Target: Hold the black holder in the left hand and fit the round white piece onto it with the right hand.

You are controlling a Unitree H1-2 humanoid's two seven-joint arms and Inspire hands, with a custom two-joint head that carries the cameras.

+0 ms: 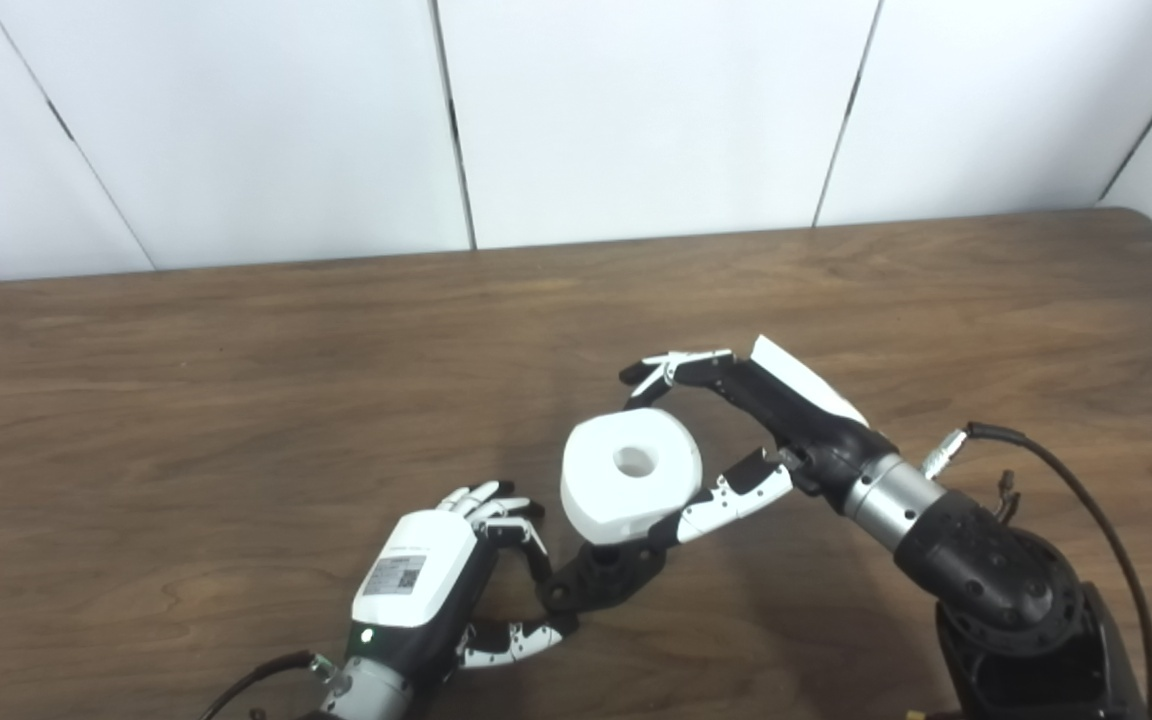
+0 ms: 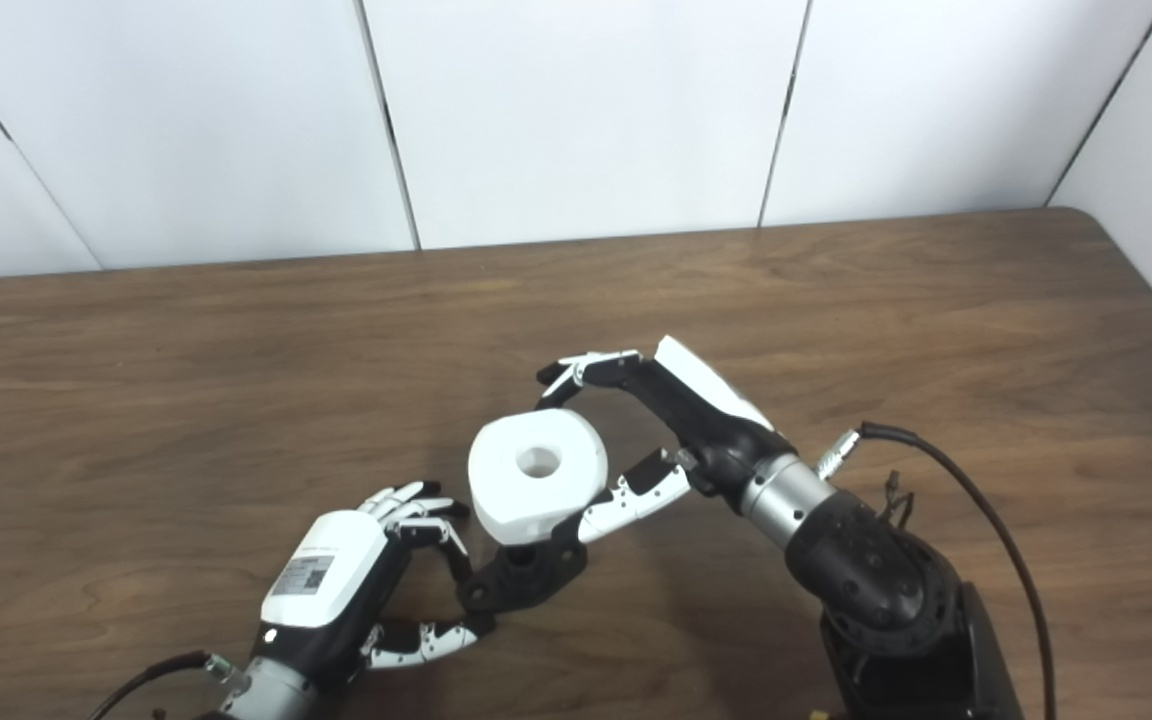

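The black holder (image 1: 601,578) sits low near the table's front edge. My left hand (image 1: 446,585) is shut on it, with fingers and thumb pinching its left end. The round white piece (image 1: 631,476), thick with a centre hole, is held just above the holder's post. My right hand (image 1: 736,430) is shut on the white piece, with fingers on its far side and the thumb (image 1: 726,497) on its near right side. Both hands also show in the right eye view, left hand (image 2: 351,580) and right hand (image 2: 651,425).
The brown wooden table (image 1: 236,400) runs to a white panelled wall behind. My right forearm (image 1: 986,575) with a black cable (image 1: 1076,480) fills the lower right corner.
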